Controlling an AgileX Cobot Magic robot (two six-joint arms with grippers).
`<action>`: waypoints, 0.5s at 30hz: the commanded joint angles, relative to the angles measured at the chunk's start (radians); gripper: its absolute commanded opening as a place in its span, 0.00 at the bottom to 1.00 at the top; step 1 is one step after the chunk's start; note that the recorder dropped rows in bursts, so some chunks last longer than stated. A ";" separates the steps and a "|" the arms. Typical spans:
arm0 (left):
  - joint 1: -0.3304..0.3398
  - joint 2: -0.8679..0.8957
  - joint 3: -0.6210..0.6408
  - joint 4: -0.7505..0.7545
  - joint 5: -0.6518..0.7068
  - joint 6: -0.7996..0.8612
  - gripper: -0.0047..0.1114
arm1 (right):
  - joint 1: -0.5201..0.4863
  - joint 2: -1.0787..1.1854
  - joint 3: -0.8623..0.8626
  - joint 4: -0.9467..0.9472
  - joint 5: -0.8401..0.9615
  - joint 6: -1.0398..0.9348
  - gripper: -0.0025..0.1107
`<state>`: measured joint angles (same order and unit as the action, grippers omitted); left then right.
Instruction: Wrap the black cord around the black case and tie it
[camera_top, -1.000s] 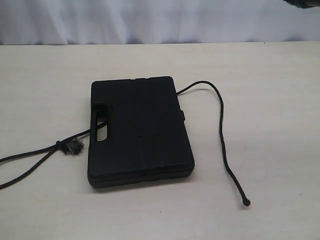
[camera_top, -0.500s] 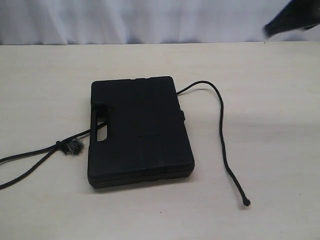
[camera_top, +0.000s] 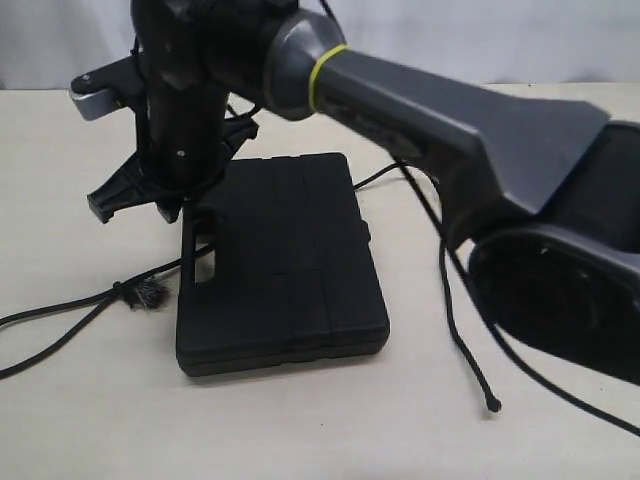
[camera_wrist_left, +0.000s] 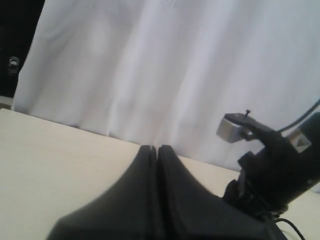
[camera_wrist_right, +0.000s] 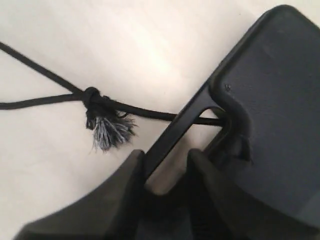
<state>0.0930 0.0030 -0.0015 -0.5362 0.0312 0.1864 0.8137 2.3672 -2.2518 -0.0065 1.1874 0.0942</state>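
- Over the handle edge of the black case (camera_top: 290, 260), the right arm (camera_top: 430, 110) stretches in from the right of the exterior view and across the middle. Its wrist is turned down toward the table (camera_top: 80, 400).
- The right gripper (camera_wrist_right: 165, 159) has its jaws narrowly apart, one finger on either side of the case's handle bar (camera_wrist_right: 186, 119). Whether the fingers (camera_wrist_right: 127, 195) touch the bar cannot be told.
- The left gripper (camera_wrist_left: 157, 150) hangs above the table and points toward a white curtain (camera_wrist_left: 150, 65). Its jaws are pressed together with nothing between them.
- The case lies flat near the middle of the table, with its handle edge to the left in the exterior view.
- The black cord (camera_top: 444, 285) enters from the left edge as two strands. They meet at a knot (camera_top: 120, 290) with a frayed grey tuft (camera_top: 150, 294) just beside the case.
- One strand runs on into the handle slot (camera_top: 205, 265).
- The cord shows again at the case's far right corner. It loops outward there and runs toward the camera to a knobbed tip (camera_top: 492, 405), well apart from the case.
- A yellow-green ring (camera_top: 327, 72) circles the right arm, and a silver box (camera_top: 95, 100) sits at its wrist.
- In the left wrist view a small pale sticker (camera_wrist_left: 300, 142) shows on that arm, its print too small to read.
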 joint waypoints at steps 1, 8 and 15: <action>0.001 -0.003 0.001 0.003 0.017 0.003 0.04 | 0.000 0.086 -0.049 -0.026 0.009 0.090 0.43; 0.001 -0.003 0.001 0.003 0.017 0.003 0.04 | 0.002 0.145 -0.049 -0.008 -0.055 0.164 0.47; 0.001 -0.003 0.001 0.005 0.020 0.003 0.04 | 0.002 0.185 -0.049 0.056 -0.123 0.178 0.41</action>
<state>0.0930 0.0030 -0.0015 -0.5324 0.0505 0.1864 0.8160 2.5344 -2.2986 0.0189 1.1057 0.2667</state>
